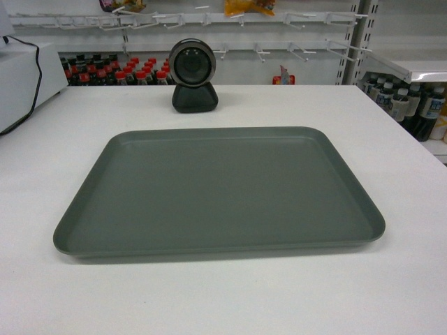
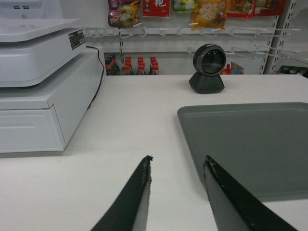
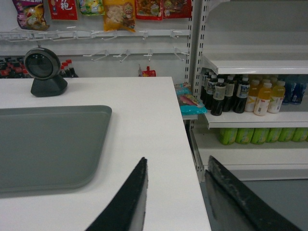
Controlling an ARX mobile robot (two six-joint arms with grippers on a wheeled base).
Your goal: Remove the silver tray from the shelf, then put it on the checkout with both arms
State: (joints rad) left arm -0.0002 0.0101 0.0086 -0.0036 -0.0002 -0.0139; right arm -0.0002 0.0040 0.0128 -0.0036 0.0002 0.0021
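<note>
You see the silver tray [image 1: 218,188] lying flat in the middle of the head view, on the white checkout [image 1: 391,279]; its long side runs left to right, and nothing lies in it. Behind it, in the upper middle of that view, a round barcode scanner [image 1: 193,75] stands on its black foot, near the far rim of the tray but apart from it; no arm shows in the head view.

In the left wrist view, the left gripper [image 2: 178,166] comes in from the bottom edge, low over the tabletop and pointing forward, toward the scanner [image 2: 208,68]; its two black fingers are spread, with bare tabletop showing between them, and they hold nothing. The right one of these fingers [image 2: 226,190] overlaps the near left corner of the tray [image 2: 250,144] in the picture; you cannot tell if it touches it. At the left of this frame a white cash register [image 2: 38,86] sits on the checkout, with a black cable at its back.

In the right wrist view, the right gripper [image 3: 175,166] also enters from the bottom, level and pointing forward; its fingers are spread and empty; the left one is over the tabletop, the right one is past the table edge. The tray [image 3: 48,144] lies at the left of this frame, apart from the fingers. At the right, bottles [image 3: 240,94] stand on a white shelf [image 3: 255,65]; snack bags [image 3: 120,12] hang at the top.
</note>
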